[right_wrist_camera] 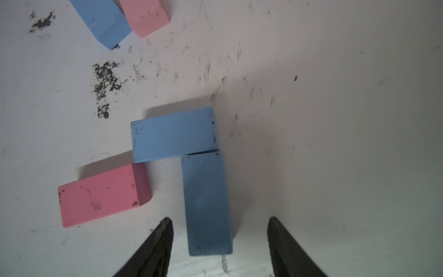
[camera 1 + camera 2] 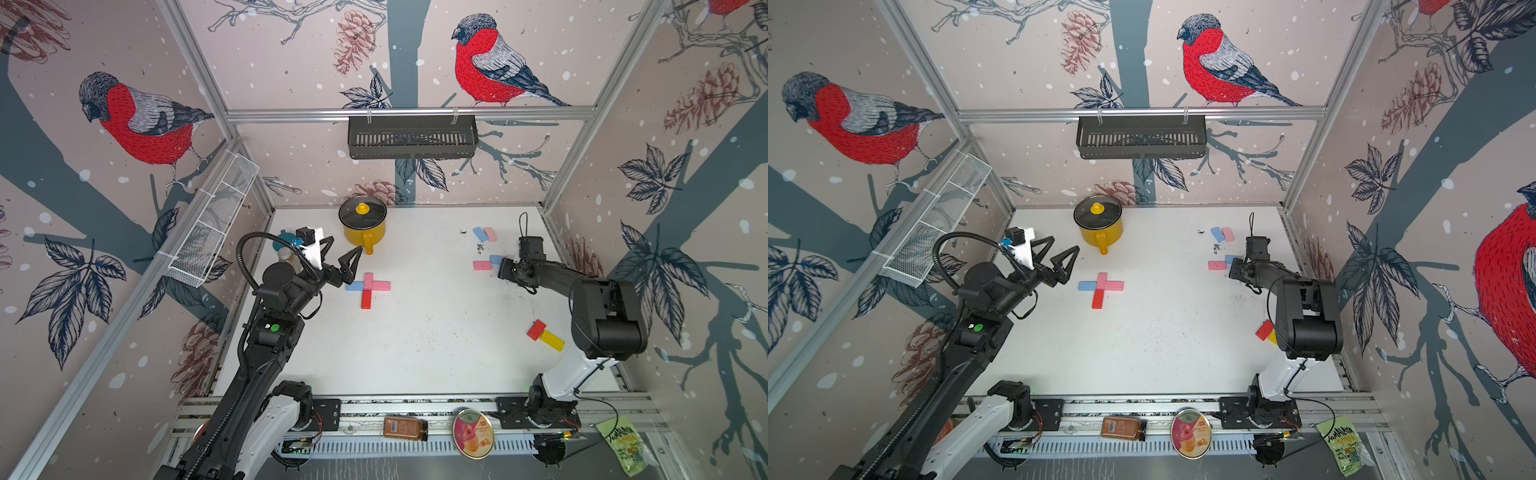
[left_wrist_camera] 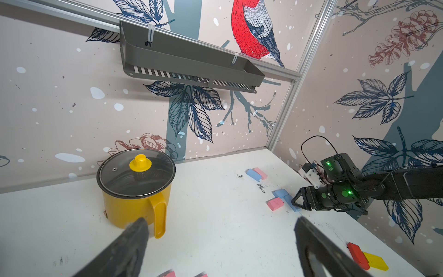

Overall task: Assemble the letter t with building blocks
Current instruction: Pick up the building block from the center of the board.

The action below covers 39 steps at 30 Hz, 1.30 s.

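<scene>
White desk (image 2: 436,340) carries the building blocks in several loose groups. Towards the left arm four of them lie flat as a cross: a pink top block (image 2: 368,277), a light blue side block (image 2: 354,286), a pink side block (image 2: 382,285) and a red bottom block (image 2: 366,300), their inner ends meeting at the centre. The left gripper (image 2: 344,245) hangs above the desk between this cross and the yellow pot (image 2: 363,237), which stands at the back under its glass lid (image 2: 362,212). Its jaws are spread wide and released, with nothing between them; the left wrist view shows both fingers (image 3: 129,242) far apart over bare desk.

At the far right the right gripper (image 1: 219,218) points down over a light blue near block (image 1: 206,203). In the right wrist view this block lies lengthwise between the jaws with a gap on either side, so they are released and grasp nothing. Its far end touches the long side of a light blue crosswise block (image 1: 175,134). A pink loose block (image 1: 103,194) lies just beside, one corner at the crosswise block's end. Dark crumbs (image 1: 105,81) speckle the desk beyond, and past them a light blue back block (image 1: 103,21) and a pink back block (image 1: 143,16) lie side by side, touching. Close to the right arm's base a red block (image 2: 536,329) and a yellow block (image 2: 552,340) lie touching, well apart from the rest.
</scene>
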Tool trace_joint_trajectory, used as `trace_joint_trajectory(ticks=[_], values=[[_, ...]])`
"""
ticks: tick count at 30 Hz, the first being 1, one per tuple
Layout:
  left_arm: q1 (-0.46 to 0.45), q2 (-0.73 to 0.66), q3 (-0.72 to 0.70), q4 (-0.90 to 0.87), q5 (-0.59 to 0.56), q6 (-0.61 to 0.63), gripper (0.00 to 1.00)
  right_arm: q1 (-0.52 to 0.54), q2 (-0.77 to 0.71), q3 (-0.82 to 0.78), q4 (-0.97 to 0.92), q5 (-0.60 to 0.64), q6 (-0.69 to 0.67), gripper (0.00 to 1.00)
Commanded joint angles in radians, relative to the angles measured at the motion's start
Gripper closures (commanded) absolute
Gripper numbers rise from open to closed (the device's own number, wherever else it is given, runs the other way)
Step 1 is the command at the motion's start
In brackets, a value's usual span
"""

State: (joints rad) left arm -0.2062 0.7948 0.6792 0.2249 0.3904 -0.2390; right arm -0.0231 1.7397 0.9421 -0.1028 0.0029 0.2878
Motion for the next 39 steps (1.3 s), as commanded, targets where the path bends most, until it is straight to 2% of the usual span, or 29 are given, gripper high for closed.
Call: trace_joint_trajectory(ticks=[1, 9, 13, 20, 25, 34, 39], values=[[-0.002, 0.003, -0.002, 0.039, -0.001, 0.003, 0.05, 0.005, 0.014, 0.011, 0.008, 0.034, -0.006, 0.39], [-0.002, 0.013, -0.001, 0.034, -0.002, 0.003, 0.06, 0.031, 0.04, 0.009, -0.003, 0.072, -0.019, 0.48], [-0.002, 0.018, 0.002, 0.032, -0.005, 0.004, 0.06, 0.038, 0.049, 0.012, -0.013, 0.076, -0.021, 0.56], [-0.002, 0.026, 0.003, 0.028, -0.004, 0.003, 0.06, 0.042, 0.052, 0.006, -0.006, 0.099, -0.026, 0.61], [-0.002, 0.03, 0.004, 0.028, -0.004, 0.002, 0.06, 0.046, 0.049, 0.005, -0.007, 0.091, -0.03, 0.69], [-0.002, 0.048, -0.001, 0.036, 0.005, -0.004, 0.06, 0.048, -0.073, -0.025, 0.02, 0.031, -0.024, 0.82], [-0.005, 0.058, -0.002, 0.044, 0.017, -0.016, 0.06, 0.057, -0.194, -0.043, 0.017, 0.005, -0.017, 0.83]])
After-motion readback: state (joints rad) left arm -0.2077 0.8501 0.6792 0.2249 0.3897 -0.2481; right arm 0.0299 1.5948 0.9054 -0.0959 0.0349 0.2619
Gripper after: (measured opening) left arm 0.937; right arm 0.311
